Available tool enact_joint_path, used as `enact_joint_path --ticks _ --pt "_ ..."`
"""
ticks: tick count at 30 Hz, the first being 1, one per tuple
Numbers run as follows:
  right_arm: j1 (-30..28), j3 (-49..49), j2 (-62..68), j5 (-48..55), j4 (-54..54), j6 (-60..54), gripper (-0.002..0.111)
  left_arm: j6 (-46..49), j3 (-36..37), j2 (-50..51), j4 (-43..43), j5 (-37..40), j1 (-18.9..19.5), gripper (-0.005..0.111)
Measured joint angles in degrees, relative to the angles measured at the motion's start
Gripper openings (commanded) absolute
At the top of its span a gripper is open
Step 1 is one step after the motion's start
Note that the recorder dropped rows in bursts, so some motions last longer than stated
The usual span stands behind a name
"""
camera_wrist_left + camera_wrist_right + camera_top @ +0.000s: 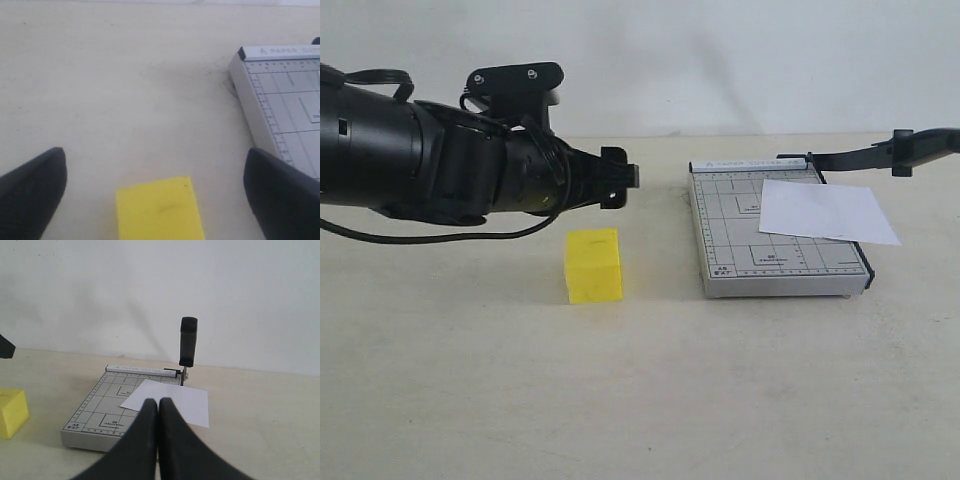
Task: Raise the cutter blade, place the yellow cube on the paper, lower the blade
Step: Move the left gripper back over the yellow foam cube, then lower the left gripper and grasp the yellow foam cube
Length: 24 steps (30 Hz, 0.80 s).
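The tool point(155, 152) has its two black fingers point(35, 190) spread wide. The yellow cube point(157, 210) sits on the pale tabletop point(125, 90) between them, touching neither. The grey gridded cutter base point(285, 100) lies near one finger, which partly hides it.

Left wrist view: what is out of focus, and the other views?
Left wrist view: fingers and cube soft, near the lens. Exterior view: even light, base sharp, no glare. Right wrist view: shut fingers blurred; faint wall shadow beside blade.
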Motion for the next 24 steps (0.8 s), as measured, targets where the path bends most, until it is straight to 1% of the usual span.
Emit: enact_joint_path --ticks 3,6,11,15,24 --pt "0.00 0.00 0.00 0.00 0.00 0.00 0.000 -0.96 0.00 0.12 0.00 3.95 0.00 0.090" --pt "0.00 0.00 0.00 0.00 0.00 0.00 0.000 -1.15 0.00 0.81 0.00 5.96 0.00 0.090" --pt "0.00 0.00 0.00 0.00 0.00 0.00 0.000 -1.79 0.00 2.57 0.00 6.99 0.00 0.090" --pt "0.00 0.00 0.00 0.00 0.00 0.00 0.000 -4.08 0.00 3.86 0.00 7.40 0.00 0.090" --pt "0.00 0.00 0.00 0.00 0.00 0.00 0.000 -5.39 0.00 3.88 0.00 7.40 0.00 0.090"
